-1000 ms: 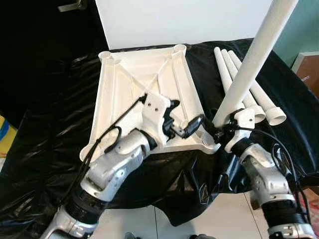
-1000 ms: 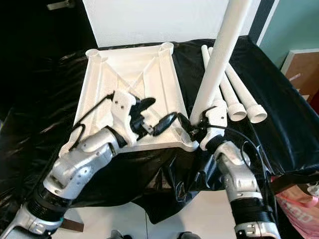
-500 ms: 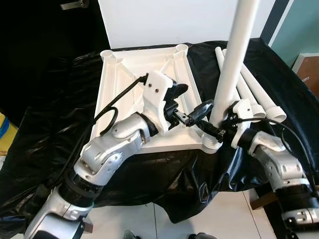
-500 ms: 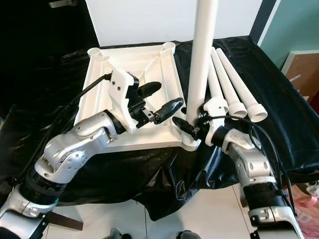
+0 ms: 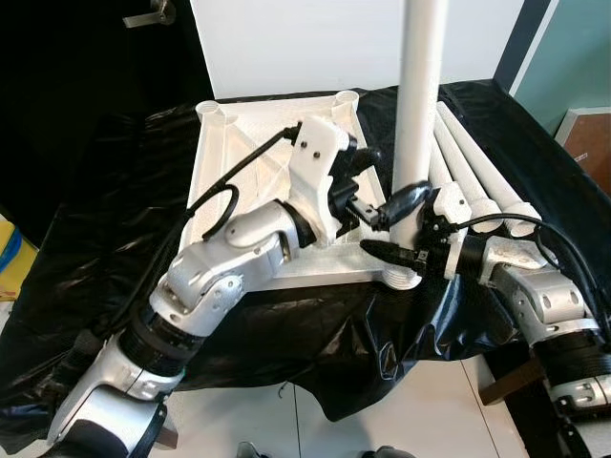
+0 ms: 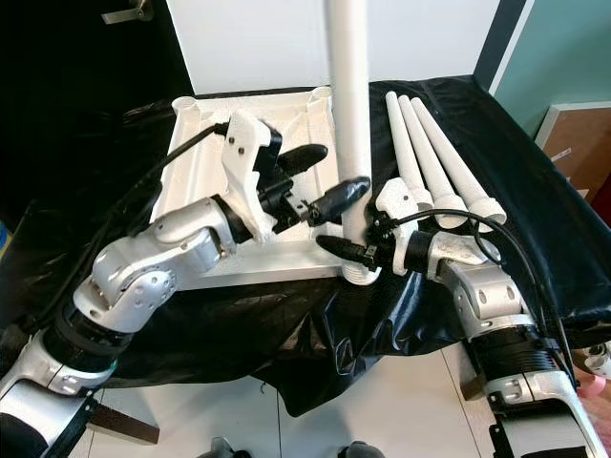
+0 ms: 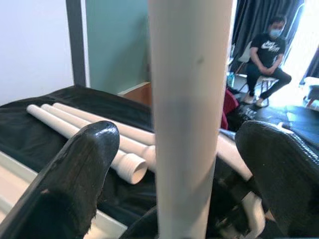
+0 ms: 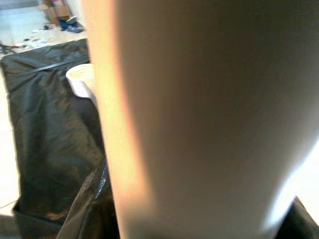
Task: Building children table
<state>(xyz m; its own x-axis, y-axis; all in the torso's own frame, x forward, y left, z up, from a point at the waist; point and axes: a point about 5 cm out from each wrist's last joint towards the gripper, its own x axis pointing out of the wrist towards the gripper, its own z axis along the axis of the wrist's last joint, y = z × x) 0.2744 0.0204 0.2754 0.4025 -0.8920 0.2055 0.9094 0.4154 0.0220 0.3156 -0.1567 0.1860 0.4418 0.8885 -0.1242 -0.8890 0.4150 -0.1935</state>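
1. Right gripper (image 6: 355, 250) clamped round the base of the upright leg (image 6: 349, 124), low down, just above the corner socket (image 6: 361, 274). Up close in the right wrist view, just white tube, so a tight hold by the look of it.
2. Left gripper (image 6: 321, 177) spread wide, one finger on each side of the same leg a bit higher up, not squeezing yet. Clear gaps both sides of the leg in the left wrist view.
3. Leg standing pretty much straight, foot sitting in the near right corner socket of the upside-down tabletop (image 5: 250, 153).
4. Tabletop lying on the black plastic sheet (image 5: 105, 229), three spare legs (image 6: 434, 162) side by side just to its right.
5. Step in hand, best guess: seating leg number one. Can't tell how deep in the socket.
6. Next up, probably: close left fingers on the leg to steady it, then push or twist straight down until snug. Needs keeping vertical, or likely to jam or tip the tabletop.
7. Person sitting way in the background (image 7: 266, 55), well clear.
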